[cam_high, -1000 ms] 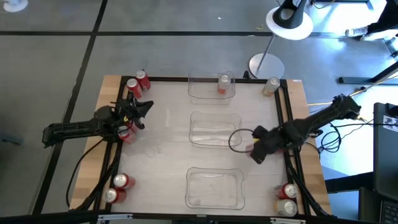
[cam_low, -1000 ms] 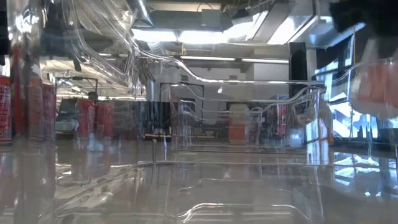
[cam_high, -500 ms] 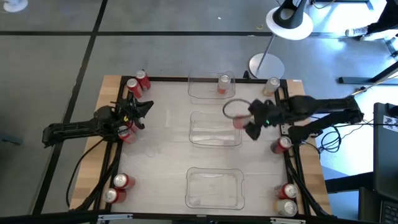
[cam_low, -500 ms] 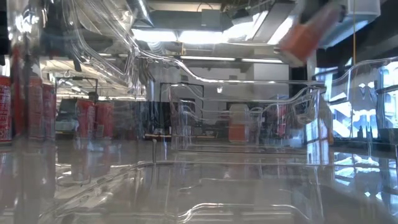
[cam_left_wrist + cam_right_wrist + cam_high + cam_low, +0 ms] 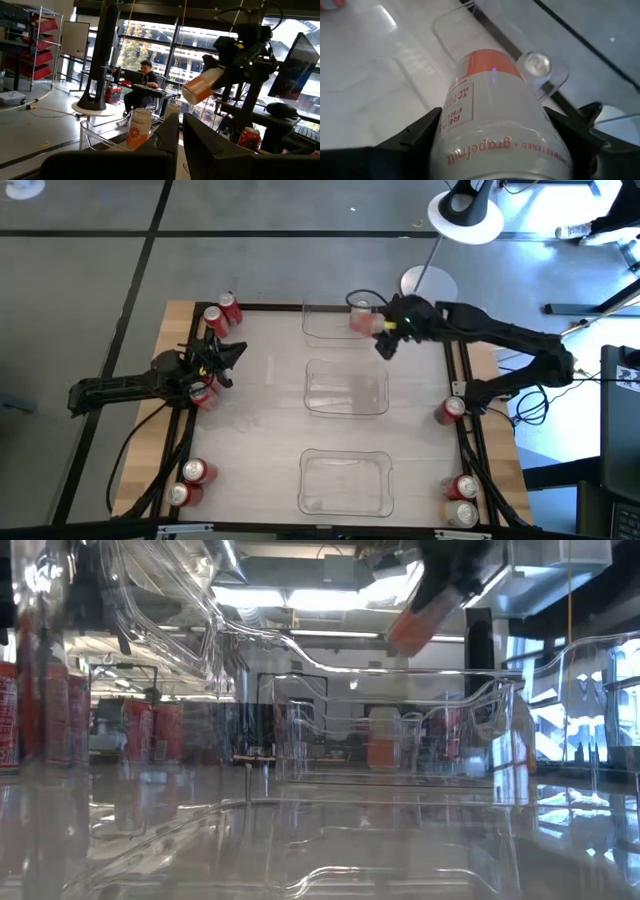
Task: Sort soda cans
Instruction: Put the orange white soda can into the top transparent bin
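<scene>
Starting at the table's left side, two red cans [image 5: 222, 312] stand at the far left corner and two more [image 5: 190, 482] at the near left corner, while the left gripper [image 5: 213, 367] waits over a red can [image 5: 205, 394] by the left rail; its fingers are closed. Down the middle lie three clear trays, and the far tray [image 5: 318, 332] already holds one upright orange-and-white can [image 5: 139, 129]. Above that tray's right end the right gripper [image 5: 376, 327] hangs in the air, its fingers clamped across the body of a tilted grapefruit can [image 5: 492, 112]. Farther right, a pale can [image 5: 436, 318] stands at the far right corner, a red one [image 5: 449, 411] beside the right rail, and two others [image 5: 462, 500] at the near right corner. Such a can is probably light if empty and heavier if full, stiff along its length yet thin-walled, so a hard squeeze could dent it. Its smooth printed skin looks slippery, so a hold across the middle of the body, as now, seems soundest, and it should be brought upright before release.
</scene>
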Controlling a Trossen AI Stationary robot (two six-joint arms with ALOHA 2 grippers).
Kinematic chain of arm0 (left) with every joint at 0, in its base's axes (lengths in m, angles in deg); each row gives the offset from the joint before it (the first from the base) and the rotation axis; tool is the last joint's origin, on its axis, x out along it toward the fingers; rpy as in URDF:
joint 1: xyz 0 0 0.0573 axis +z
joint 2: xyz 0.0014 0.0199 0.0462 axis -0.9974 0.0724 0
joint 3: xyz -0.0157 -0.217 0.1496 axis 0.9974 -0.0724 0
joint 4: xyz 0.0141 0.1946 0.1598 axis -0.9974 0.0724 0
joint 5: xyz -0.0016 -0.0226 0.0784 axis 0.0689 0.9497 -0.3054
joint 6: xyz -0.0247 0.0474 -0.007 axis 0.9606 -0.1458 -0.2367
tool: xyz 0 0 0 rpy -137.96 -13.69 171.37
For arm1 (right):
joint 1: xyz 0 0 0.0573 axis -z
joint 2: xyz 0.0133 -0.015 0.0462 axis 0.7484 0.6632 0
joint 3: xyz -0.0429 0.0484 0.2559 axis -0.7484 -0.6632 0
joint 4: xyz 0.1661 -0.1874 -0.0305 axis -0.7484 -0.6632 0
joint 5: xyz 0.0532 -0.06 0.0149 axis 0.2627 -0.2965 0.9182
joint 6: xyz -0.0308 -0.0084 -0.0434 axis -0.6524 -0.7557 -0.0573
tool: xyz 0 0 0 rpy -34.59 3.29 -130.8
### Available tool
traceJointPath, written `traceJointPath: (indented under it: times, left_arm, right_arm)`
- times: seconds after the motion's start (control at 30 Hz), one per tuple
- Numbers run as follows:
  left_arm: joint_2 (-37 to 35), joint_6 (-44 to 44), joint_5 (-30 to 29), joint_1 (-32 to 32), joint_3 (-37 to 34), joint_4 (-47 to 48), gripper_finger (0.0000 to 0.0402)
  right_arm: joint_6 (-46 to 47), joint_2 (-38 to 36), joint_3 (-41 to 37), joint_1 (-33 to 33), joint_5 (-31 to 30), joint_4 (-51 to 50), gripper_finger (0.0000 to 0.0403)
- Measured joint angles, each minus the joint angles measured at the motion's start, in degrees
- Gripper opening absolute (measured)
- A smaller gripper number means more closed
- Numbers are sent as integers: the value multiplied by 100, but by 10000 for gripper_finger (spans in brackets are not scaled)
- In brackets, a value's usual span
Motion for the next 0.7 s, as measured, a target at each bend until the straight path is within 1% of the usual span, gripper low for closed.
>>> traceJointPath:
  times: [0.1,0.2,0.3,0.4,0.57,0.7]
  left_arm:
    - [0,-6,1,-1,0,-2,17]
    - [0,-4,1,-1,0,-4,17]
    - [0,6,0,0,0,6,17]
    - [0,17,1,-1,0,36,17]
    - [0,18,1,1,0,42,17]
    - [0,19,1,0,0,50,17]
  right_arm:
    - [-353,278,15,357,208,191,286]
    - [-621,624,167,702,449,181,286]
    - [-831,958,354,977,566,196,286]
    - [-1030,1295,511,1190,619,189,286]
    - [-1093,1730,706,1478,987,149,286]
    - [-1182,1962,708,1530,1051,8,286]
